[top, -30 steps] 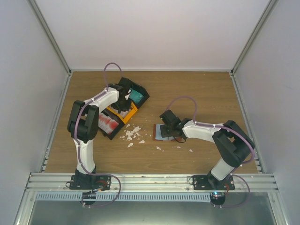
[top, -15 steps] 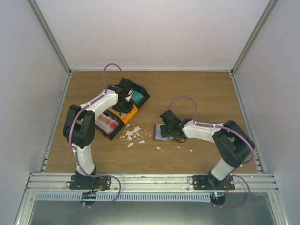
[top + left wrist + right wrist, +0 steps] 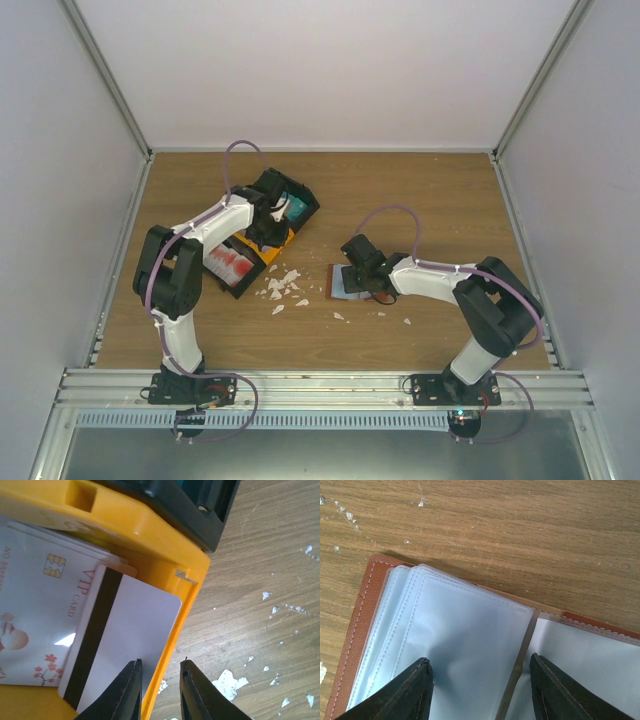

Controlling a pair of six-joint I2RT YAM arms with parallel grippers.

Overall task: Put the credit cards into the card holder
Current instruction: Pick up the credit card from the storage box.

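- The left gripper [image 3: 160, 662] has its jaws slightly apart and pinches nothing that shows; the yellow bin wall [image 3: 187, 600] appears in the gap.
- Just beyond it, a white card [image 3: 135, 625] with a black stripe lies on a red-and-white VIP card [image 3: 40, 605].
- Their tray [image 3: 283, 238] sits toward the tabletop's [image 3: 430, 190] far-left corner, with a teal card [image 3: 293, 207] in its end bin.
- The right gripper [image 3: 479, 659], its jaws spread wide, is over the open card holder [image 3: 370, 595] near the tabletop's middle.

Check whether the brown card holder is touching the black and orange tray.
Apart. The top view shows the card holder lying right of the tray, with bare tabletop and white scraps between them.
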